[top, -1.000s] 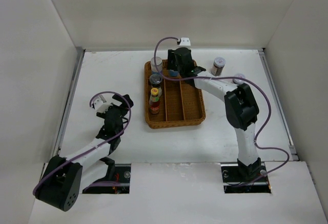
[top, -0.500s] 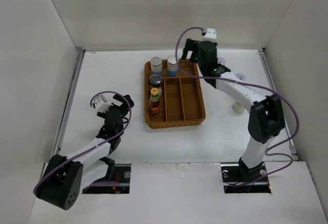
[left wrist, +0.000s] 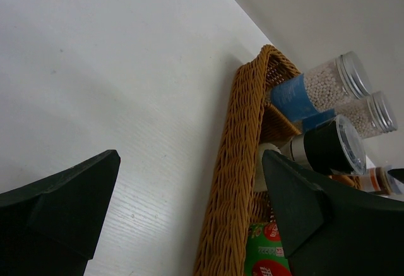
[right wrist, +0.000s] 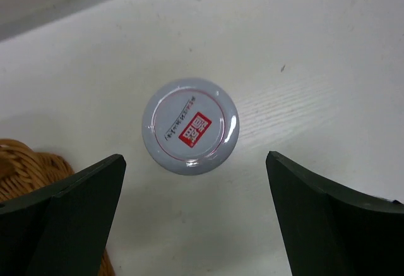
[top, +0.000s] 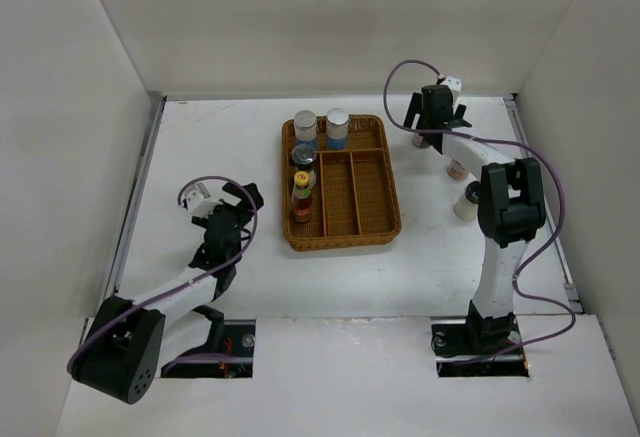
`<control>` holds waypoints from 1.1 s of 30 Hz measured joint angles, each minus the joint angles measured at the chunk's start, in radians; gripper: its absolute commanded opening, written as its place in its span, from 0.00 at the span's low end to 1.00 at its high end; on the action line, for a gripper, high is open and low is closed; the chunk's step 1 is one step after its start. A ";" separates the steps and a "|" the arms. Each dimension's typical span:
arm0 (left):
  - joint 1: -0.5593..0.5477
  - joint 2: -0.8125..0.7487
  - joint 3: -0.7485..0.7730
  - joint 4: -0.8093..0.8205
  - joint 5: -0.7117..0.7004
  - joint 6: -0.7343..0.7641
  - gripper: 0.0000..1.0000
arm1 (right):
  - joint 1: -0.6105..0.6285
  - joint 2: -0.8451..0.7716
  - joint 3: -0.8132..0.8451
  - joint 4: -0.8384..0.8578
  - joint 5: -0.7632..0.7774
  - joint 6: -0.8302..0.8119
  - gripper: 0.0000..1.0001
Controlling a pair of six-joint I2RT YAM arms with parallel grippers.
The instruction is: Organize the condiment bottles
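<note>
Item, 8 o'clock of the table, nearest: left gripper (top: 240,194), jaws spread wide, nothing in them, hovering low and well apart from the stock. Item, centre: wicker tray (top: 345,242), divided. Its left-hand lane holds, near to far, the red yellow-capped sauce bottle (top: 301,198), the black-capped bottle (top: 303,155) and the white-capped shaker (top: 305,127). The blue-labelled silver-capped shaker (top: 337,126) stands just beside that last one, at the tray's 12 o'clock. Change on record: a second ago the right gripper was over that far corner with this shaker; the shaker now stands free and upright, so it counts as filed. Item, 3 o'clock, loose on the table: white bottle (top: 466,204), then a small capped bottle (top: 458,170), partly hidden by the right arm. Item, 2 o'clock, farthest: right gripper (top: 436,125), now swung clear of the tray, fully open and empty, hanging directly over the grey-capped jar (right wrist: 190,126), fingers either side and not touching. Judgement: four filed, three outstanding; this jar looks next.
</note>
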 measured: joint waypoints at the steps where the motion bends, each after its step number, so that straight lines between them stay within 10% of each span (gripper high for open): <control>1: 0.000 0.003 0.000 0.002 0.001 0.000 1.00 | 0.000 0.013 0.005 -0.015 -0.014 0.001 1.00; 10: 0.001 0.037 0.000 0.011 0.013 0.000 1.00 | -0.021 0.044 0.029 -0.022 -0.059 0.019 0.90; 21: 0.004 0.046 0.000 0.027 0.026 0.000 1.00 | -0.036 0.104 0.070 0.029 -0.059 0.018 0.50; 33: 0.004 0.093 0.001 0.039 0.042 0.000 1.00 | 0.038 -0.182 -0.130 0.124 -0.038 -0.048 0.49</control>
